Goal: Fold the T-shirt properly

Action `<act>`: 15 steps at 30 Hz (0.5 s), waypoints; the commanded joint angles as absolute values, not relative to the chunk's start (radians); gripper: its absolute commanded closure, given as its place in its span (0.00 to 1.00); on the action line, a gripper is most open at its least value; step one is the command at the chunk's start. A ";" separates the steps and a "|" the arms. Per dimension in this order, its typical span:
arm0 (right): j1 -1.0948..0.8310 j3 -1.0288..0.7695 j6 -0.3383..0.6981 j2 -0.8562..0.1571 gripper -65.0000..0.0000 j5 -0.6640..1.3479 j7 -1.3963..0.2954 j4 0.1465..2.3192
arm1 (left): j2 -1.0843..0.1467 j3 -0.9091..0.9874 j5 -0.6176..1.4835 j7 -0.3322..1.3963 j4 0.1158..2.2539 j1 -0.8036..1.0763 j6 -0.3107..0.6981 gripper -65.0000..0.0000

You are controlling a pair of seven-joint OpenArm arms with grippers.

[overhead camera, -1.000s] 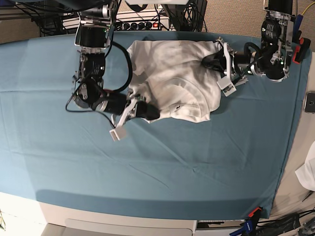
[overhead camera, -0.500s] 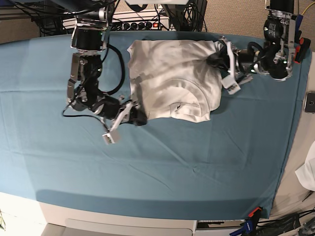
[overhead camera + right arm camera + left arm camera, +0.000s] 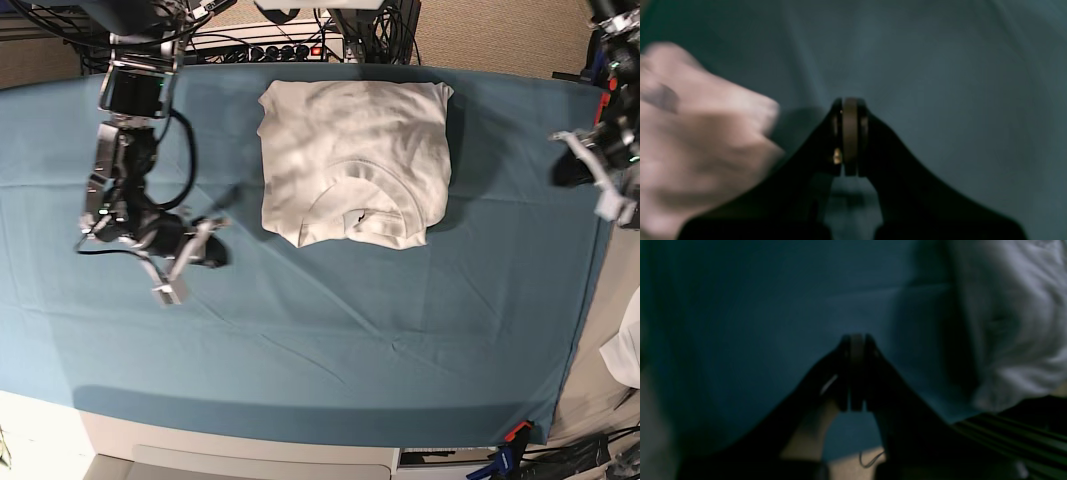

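The white T-shirt [image 3: 350,160] lies folded into a compact rectangle at the back middle of the teal table cloth [image 3: 350,330], collar toward the front. My right gripper [image 3: 212,255] is shut and empty, well above the cloth to the left of the shirt. In the right wrist view its jaws [image 3: 850,103] are pressed together, with the blurred shirt [image 3: 700,133] at the left. My left gripper [image 3: 562,172] is shut and empty near the table's right edge, well apart from the shirt. The left wrist view shows its closed tips [image 3: 857,340] over the cloth and the shirt [image 3: 1013,323] at the right.
A power strip and cables [image 3: 290,45] run along the back edge behind the shirt. A small white fabric scrap [image 3: 625,350] lies off the table at the right. The cloth's front edge [image 3: 300,420] hangs over the table.
Both grippers have pulled away from the shirt: the right one moved left and a little forward, the left one moved right to the table's edge. The shirt stays folded and flat.
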State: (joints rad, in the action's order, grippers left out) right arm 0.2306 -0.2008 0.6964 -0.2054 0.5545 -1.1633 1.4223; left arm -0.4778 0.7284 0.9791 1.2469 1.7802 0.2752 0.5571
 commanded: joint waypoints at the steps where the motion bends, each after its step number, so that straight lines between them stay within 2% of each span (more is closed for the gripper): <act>1: 0.252 -0.231 0.694 -0.236 1.00 0.561 -1.153 1.458 | -0.506 0.766 0.995 1.232 1.795 0.298 0.557 1.00; 8: 0.108 -0.419 0.611 -0.341 1.00 0.561 -1.180 1.525 | -0.509 0.935 1.105 1.265 1.795 0.519 0.558 1.00; 15: -0.187 -0.585 0.605 -0.355 1.00 0.693 -1.273 1.634 | -0.495 0.961 1.415 1.396 1.795 0.689 0.635 1.00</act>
